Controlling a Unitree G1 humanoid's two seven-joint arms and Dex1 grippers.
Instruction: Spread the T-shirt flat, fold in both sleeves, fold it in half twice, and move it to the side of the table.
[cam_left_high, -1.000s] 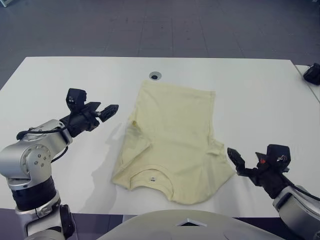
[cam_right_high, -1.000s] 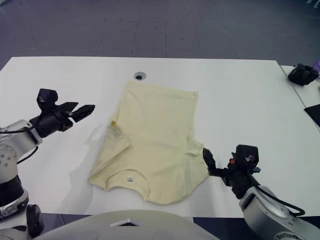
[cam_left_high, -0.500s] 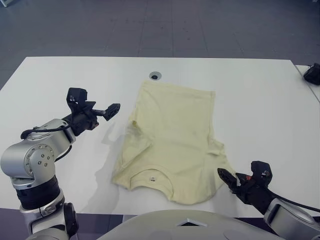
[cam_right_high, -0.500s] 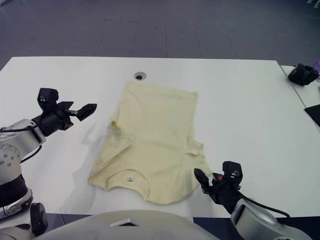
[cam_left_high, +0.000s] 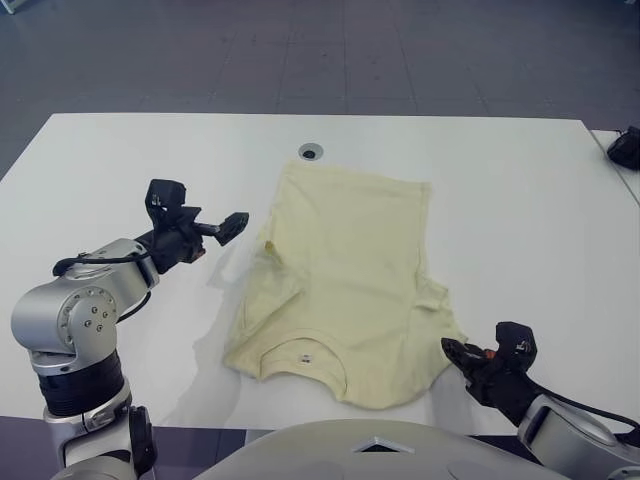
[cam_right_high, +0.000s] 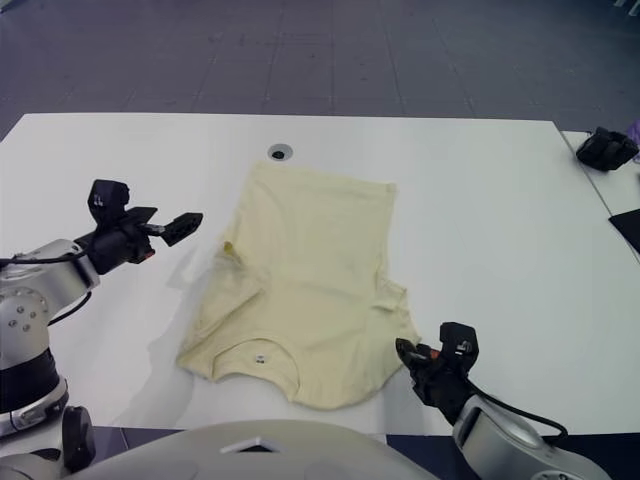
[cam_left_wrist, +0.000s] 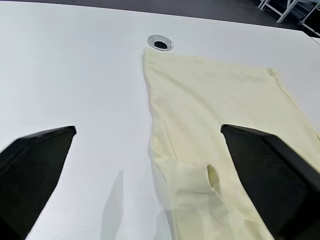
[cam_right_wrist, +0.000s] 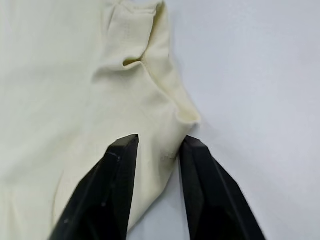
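Observation:
A pale yellow T-shirt (cam_left_high: 345, 270) lies on the white table (cam_left_high: 520, 200), collar toward me, its left sleeve folded in, the right one sticking out. My left gripper (cam_left_high: 236, 224) hovers just left of the shirt's folded left sleeve (cam_left_wrist: 200, 177), open wide, nothing between its fingers. At the shirt's near right corner my right gripper (cam_left_high: 450, 350) sits low on the table. In the right wrist view its two black fingers (cam_right_wrist: 120, 160) straddle the shirt's corner edge (cam_right_wrist: 175, 107), a small gap between them, not visibly pinching the cloth.
A round cable hole (cam_left_high: 310, 151) sits in the table just beyond the shirt's hem. A black object (cam_right_high: 605, 148) rests on the neighbouring table at the far right. Bare white tabletop stretches left and right of the shirt.
My right gripper drew back from beside the right sleeve toward the near edge and now rests at the shirt's near right corner. The left gripper crept slightly closer to the shirt.

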